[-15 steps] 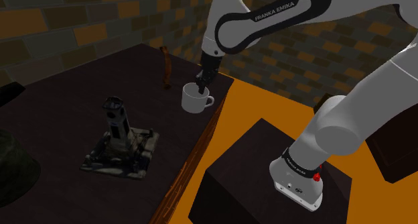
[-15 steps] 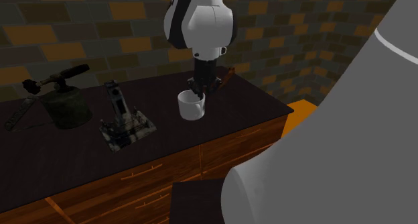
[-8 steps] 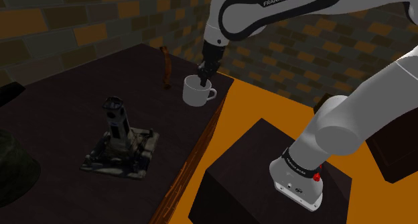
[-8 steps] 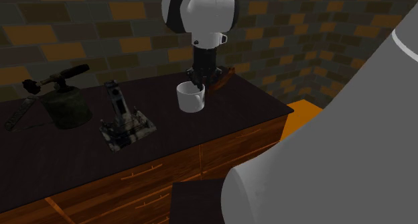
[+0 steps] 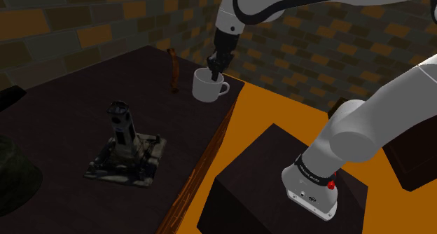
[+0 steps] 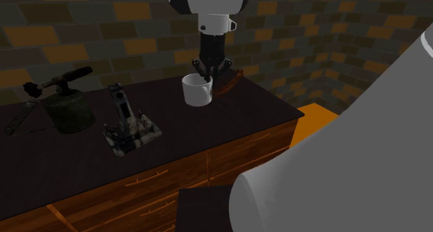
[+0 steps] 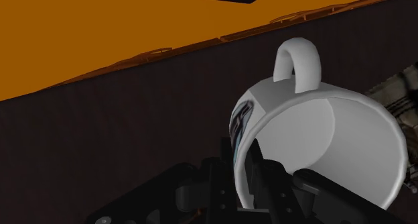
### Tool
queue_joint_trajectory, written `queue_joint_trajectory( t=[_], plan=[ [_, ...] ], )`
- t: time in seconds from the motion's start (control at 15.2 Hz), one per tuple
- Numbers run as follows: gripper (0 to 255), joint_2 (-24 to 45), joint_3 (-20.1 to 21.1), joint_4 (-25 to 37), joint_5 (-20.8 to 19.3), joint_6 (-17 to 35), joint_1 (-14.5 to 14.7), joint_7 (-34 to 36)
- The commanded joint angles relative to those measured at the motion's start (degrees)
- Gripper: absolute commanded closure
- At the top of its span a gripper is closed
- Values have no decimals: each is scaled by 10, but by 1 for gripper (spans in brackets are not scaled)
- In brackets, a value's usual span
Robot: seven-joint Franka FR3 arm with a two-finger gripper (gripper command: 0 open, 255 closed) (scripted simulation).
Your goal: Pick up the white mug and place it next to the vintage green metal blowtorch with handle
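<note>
The white mug hangs a little above the dark tabletop, near its corner by the orange floor. My gripper comes down from above and is shut on the mug's rim, one finger inside and one outside. The second exterior view has the mug under the gripper. Far along the table toward that view's left stands the dark green blowtorch with its handle and nozzle. In the wrist view the mug tilts from the gripper, its handle pointing away from the fingers.
A grey tool on a flat base stands mid-table between mug and blowtorch. A brown curved stick lies close behind the mug. A dark flat tool lies beside the blowtorch. The stand's dark box sits on the orange floor.
The gripper has risen with the mug in it. The mug has left the tabletop and moved slightly up.
</note>
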Motion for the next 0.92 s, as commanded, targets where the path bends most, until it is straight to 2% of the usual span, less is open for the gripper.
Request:
queue_joint_trajectory(
  t=[0.0,0.86],
  plan=[
    [255,-4,0,12,0,-16,0,1],
    [255,-20,-5,98,-3,-118,-2,5]
  ],
)
